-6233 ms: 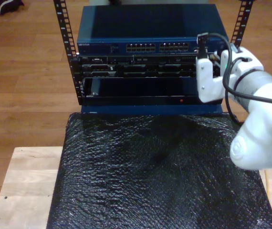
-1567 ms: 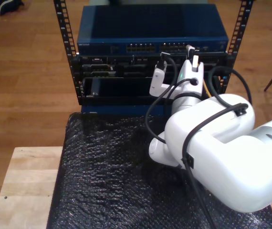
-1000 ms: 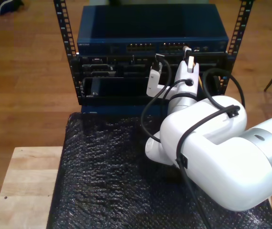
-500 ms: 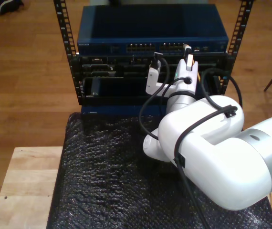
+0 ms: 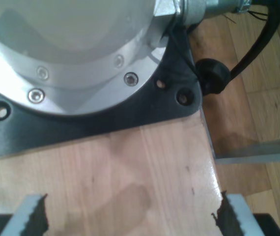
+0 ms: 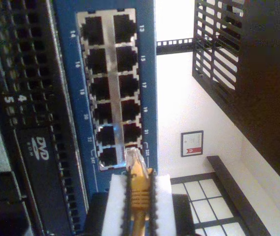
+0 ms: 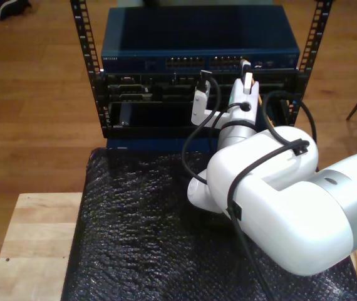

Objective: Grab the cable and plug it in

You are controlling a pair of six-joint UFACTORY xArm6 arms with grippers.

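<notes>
**A:** What is my second gripper (image 6: pixel 139 206) doing?

**B:** It is clenched on the cable (image 6: pixel 138 196). In the second wrist view, the 2 white padded fingers (image 6: pixel 116 206) press the orange-yellow boot from both sides, and the clear plug (image 6: pixel 133 158) sticks out past the fingertips.

**A:** And where is that plug against the switch?

**B:** Just at the end of the port block (image 6: pixel 111 88) on the blue switch (image 6: pixel 71 123), near the last pair of ports, by the printed 23 and 24. Whether the tip touches the face or sits just short of it, I cannot tell. It is not seated in a port.

**A:** What does the exterior view give?

**B:** My second gripper (image 7: pixel 246 74) reaches up to the switch (image 7: pixel 197 37) at the top of the rack (image 7: pixel 103 106), at the right-hand block of ports as that view shows it. A sliver of orange cable (image 7: pixel 261 100) shows beside the wrist. The big white arm (image 7: pixel 279 213) stretches back over the black mat (image 7: pixel 128 238), which covers most of the wooden worktop (image 7: pixel 34 244), towards the mat's near right corner in that view. Black arm cables (image 7: pixel 194 150) loop alongside it.

**A:** And my first gripper (image 5: pixel 130 219)?

**B:** Released: the first wrist view shows its 2 serrated fingertips (image 5: pixel 34 216) wide apart with nothing between them, over a pale wooden surface (image 5: pixel 130 167). Beyond them sits a black base plate (image 5: pixel 81 123) carrying a round metal flange (image 5: pixel 71 49), with a black cable (image 5: pixel 248 54) running by.
</notes>
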